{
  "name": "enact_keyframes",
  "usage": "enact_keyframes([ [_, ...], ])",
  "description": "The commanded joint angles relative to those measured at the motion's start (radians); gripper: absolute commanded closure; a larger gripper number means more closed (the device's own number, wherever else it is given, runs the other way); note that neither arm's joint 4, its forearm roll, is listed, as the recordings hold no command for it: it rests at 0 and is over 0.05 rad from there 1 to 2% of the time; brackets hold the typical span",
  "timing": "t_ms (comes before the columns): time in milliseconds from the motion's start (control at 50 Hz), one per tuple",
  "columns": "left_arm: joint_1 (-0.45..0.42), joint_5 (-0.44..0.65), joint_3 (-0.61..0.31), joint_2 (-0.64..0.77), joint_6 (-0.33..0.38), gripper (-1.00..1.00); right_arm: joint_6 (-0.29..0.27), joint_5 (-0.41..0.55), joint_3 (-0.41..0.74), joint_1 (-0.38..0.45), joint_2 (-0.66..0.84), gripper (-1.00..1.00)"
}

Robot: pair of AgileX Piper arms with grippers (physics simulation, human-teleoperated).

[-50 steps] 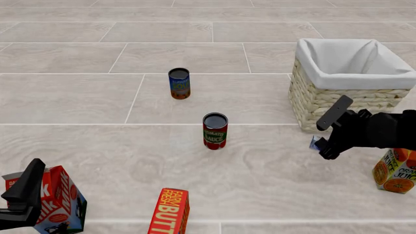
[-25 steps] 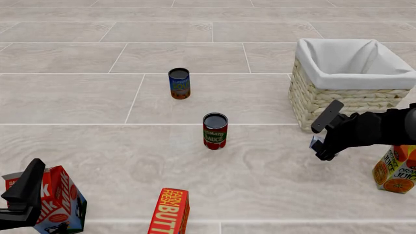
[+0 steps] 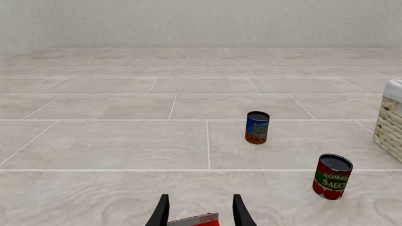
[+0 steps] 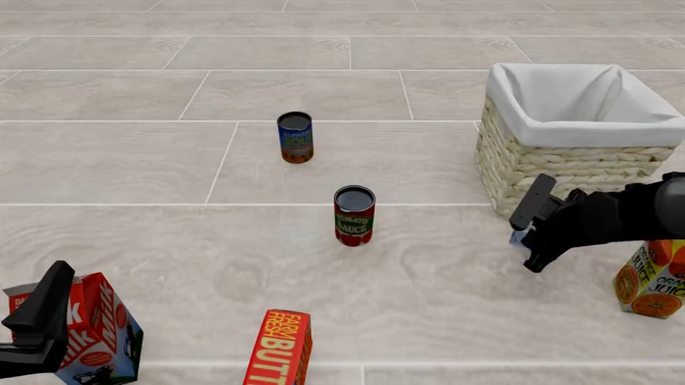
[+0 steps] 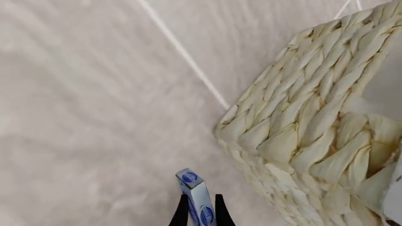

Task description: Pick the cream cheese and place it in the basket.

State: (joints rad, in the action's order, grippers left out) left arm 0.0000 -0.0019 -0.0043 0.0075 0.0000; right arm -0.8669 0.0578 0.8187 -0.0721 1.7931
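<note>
Showing blue ovals: cream cheese [image 5: 197, 199]

A bare simulated test room, no real home or shop: pale stone-look floor tiles [image 4: 321, 96] fill the frame, a blank wall [image 3: 201, 21] runs across the top of the left wrist view, and groceries stand scattered on the tiles.

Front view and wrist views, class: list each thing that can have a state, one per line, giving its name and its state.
cream cheese: gripped on edge by the right tool, still on the floor.
basket: upright, nothing visible inside.
soup can: upright.
tomato sauce can: upright.
butter box: lying flat.
milk carton: upright, tilted.
juice carton: upright, tilted.
left tool: open, idle.
</note>
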Motion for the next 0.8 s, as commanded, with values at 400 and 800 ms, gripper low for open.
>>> enact_keyframes([
  [400, 0.0, 0.0, 0.0, 0.0, 0.0, -1.0, 0.007, 0.051, -0.075, 0.069, -0.173, 1.0],
  [800, 0.0, 0.0, 0.0, 0.0, 0.0, -1.0, 0.04, 0.176, -0.118, 0.167, -0.42, 1.0],
])
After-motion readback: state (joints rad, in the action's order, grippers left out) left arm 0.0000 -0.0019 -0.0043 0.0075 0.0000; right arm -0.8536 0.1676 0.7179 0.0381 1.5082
